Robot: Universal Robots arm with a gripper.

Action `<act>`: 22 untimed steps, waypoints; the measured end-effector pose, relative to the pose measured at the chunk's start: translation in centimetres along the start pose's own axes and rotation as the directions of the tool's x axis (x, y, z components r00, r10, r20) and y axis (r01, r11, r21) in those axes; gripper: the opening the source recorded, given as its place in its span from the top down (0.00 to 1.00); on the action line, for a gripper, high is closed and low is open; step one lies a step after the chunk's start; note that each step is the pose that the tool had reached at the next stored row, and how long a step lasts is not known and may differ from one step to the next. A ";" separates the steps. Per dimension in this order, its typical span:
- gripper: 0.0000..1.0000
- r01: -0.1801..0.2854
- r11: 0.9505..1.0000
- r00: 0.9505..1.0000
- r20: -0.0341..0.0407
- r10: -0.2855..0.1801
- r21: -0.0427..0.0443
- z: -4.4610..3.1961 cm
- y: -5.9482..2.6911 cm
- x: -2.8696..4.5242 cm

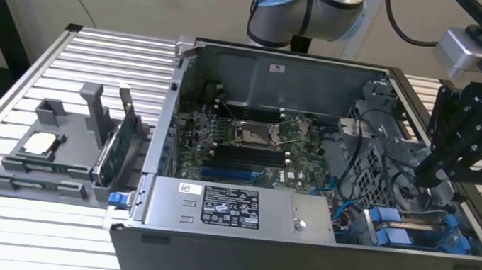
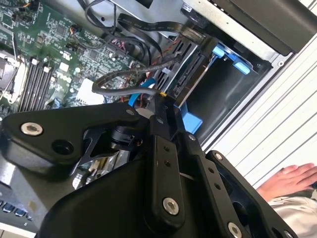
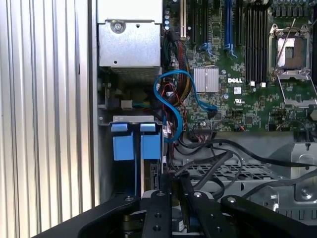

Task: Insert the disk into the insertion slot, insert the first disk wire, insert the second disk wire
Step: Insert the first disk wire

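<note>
One hand [image 2: 290, 179] (second wrist view) nearby.

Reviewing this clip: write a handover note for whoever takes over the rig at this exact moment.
End effector: down inside the case at the drive cage, apparently shut on the end of a black wire.
Disk: blue-framed, seated in the cage.
Done: disk insertion.
Left: both wire insertions. The held wire end is at the disk's back, not visibly plugged in.
Note: a person's hand rests on the table beside the case.
</note>
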State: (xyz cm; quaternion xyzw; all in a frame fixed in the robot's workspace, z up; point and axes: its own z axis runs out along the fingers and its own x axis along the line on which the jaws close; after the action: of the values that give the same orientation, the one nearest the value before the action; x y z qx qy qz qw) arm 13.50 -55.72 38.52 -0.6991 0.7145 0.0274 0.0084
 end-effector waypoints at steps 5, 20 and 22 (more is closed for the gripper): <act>0.81 0.000 1.000 1.000 0.000 0.000 0.000 0.28 -0.19 0.06; 0.81 0.000 1.000 1.000 0.000 0.000 0.000 1.18 -0.59 0.14; 0.81 0.000 1.000 1.000 0.000 0.000 0.000 1.29 -0.62 0.14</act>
State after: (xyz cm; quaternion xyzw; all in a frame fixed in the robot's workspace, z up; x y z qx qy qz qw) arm 14.09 -55.81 37.21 -0.6991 0.7145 0.0273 0.0084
